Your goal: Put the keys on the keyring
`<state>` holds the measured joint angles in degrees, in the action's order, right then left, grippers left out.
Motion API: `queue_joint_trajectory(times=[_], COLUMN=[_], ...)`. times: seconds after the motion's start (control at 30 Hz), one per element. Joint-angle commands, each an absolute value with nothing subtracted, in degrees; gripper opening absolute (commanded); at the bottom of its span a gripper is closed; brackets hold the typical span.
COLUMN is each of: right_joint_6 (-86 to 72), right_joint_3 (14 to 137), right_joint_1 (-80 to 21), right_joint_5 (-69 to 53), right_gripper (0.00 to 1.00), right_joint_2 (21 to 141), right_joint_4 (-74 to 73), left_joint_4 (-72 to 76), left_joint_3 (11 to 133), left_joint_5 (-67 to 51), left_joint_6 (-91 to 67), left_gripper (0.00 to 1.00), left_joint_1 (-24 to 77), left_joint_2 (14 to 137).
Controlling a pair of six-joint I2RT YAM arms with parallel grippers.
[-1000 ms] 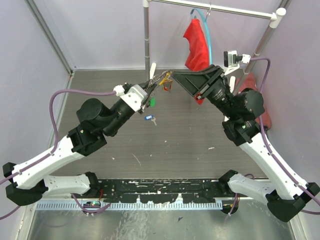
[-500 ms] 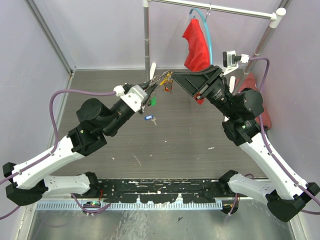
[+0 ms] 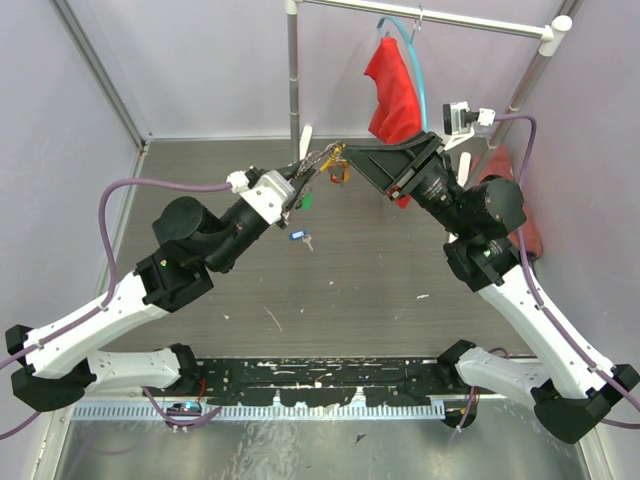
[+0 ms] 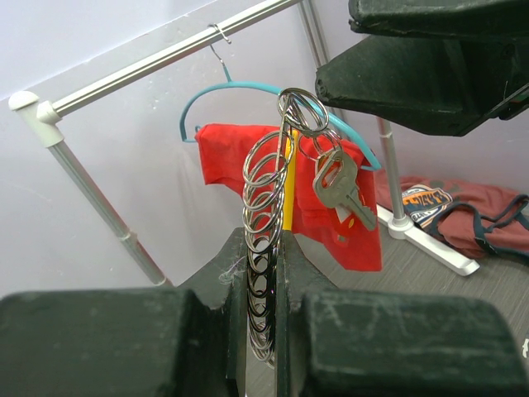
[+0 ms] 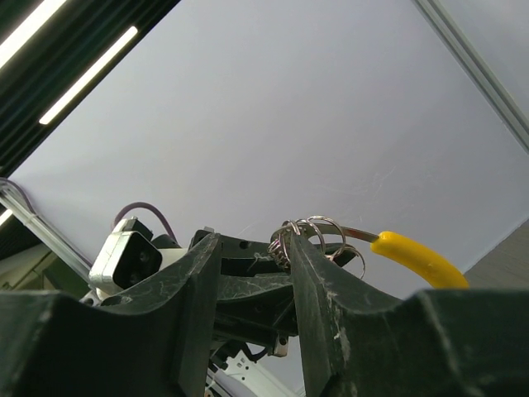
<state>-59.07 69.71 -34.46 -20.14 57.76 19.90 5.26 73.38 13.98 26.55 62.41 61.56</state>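
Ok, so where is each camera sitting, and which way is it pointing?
Top external: above, behind the bases, looking down on the table; left arm and right arm show.
Left wrist: on the left arm, looking along the left gripper, shut on the keyring, toward the red cloth.
Right wrist: on the right arm, aimed upward through the open right gripper.
All three show the keyring; each wrist view catches the other gripper.

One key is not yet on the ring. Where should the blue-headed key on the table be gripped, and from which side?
Probably its blue plastic head, from straight above: the key lies flat on the table, and the head looks wider than the thin blade.
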Motion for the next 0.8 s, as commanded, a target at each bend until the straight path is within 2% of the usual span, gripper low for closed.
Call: queue_joint_trajectory(times=[0.0,0.47,0.77], right_joint_6=[-58.89,-59.81,-59.9], right_joint_3=[70.31,70.65,70.66], right_joint_1=[-34.59,-34.67,-34.68], right_joint_5=[-20.29,-21.18,-21.87], right_gripper=[0.45,0.45,0.32], right_joint_2=[57.89,58.69,58.76], right_joint_4=[21.1,21.51,22.12], left_joint_4=[9.67,9.82,9.79], left_joint_3=[74.72,74.42,74.36], left_joint_5=[13.28,13.28,13.52], left_joint_6=[25.93,26.05,26.04], left_gripper=[0.0,0.0,0.0], left_joint_1=[62.62,62.59,62.58], left_joint_2=[60.38,60.21,60.56])
